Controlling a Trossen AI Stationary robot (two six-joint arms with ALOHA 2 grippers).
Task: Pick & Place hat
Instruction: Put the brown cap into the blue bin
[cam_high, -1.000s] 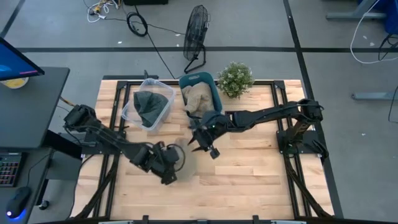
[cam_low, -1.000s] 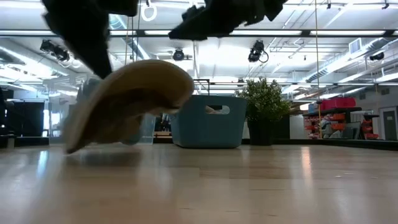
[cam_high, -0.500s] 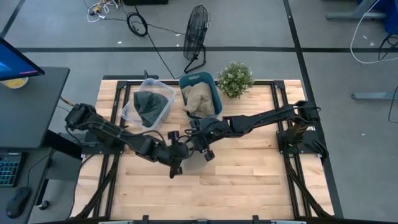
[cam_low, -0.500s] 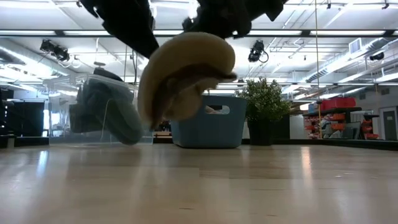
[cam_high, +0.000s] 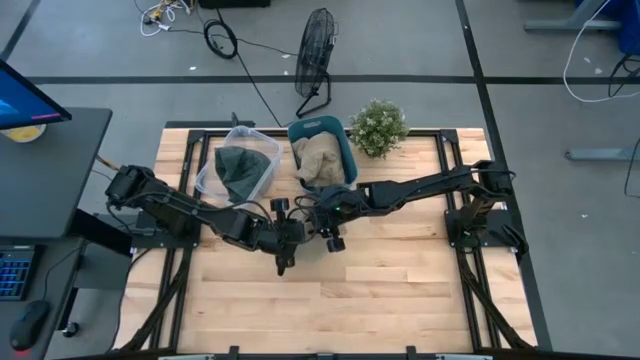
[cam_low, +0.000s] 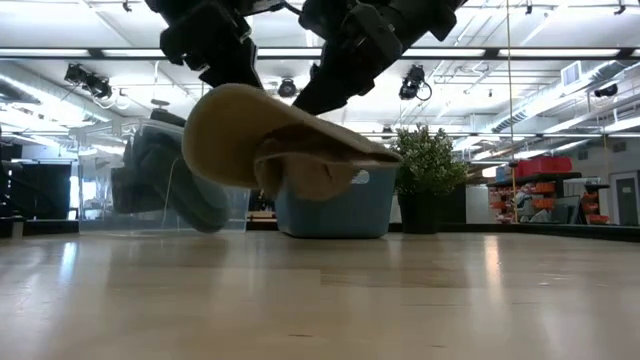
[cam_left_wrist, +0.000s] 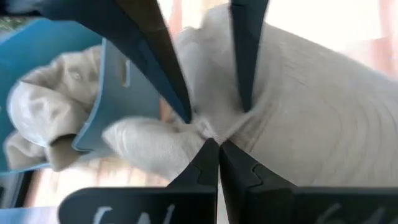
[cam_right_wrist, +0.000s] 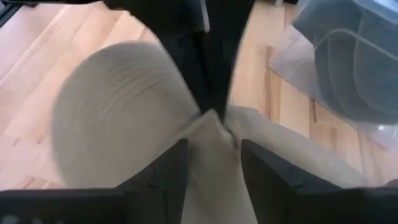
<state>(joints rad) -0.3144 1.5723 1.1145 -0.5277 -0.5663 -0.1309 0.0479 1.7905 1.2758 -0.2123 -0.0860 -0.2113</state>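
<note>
A tan cloth hat (cam_low: 262, 138) hangs in the air over the middle of the table, between both arms. My left gripper (cam_left_wrist: 219, 144) reaches in from the table's left (cam_high: 284, 243) and is shut on the hat (cam_left_wrist: 311, 106). My right gripper (cam_right_wrist: 214, 146) comes from the right (cam_high: 326, 232). It is open, with one finger on each side of the bunched cloth (cam_right_wrist: 214, 124) right beside the left fingertips. In the low view both grippers come down onto the hat's upper side. My left gripper pinches a bunched fold of the hat's cloth (cam_left_wrist: 210, 129) between its two fingertips, coming from above on the table's left side. The hat is lifted clear of the table and spreads out tilted below the fingers. Whether my right gripper's fingers (cam_right_wrist: 171, 165) touch the cloth I cannot tell.
A clear bin (cam_high: 240, 172) holding a dark green hat and a blue bin (cam_high: 322, 152) holding tan hats stand at the table's far edge, with a potted plant (cam_high: 378, 126) to their right. A fan (cam_high: 316, 48) stands on the floor beyond. Bare wood lies toward the near edge.
My left gripper carried the hat up and toward the table's right and far side, to the right gripper. The hat's low edge rose away from the table and the hat turned, its brim now lying flatter. My right gripper came down toward the hat.
</note>
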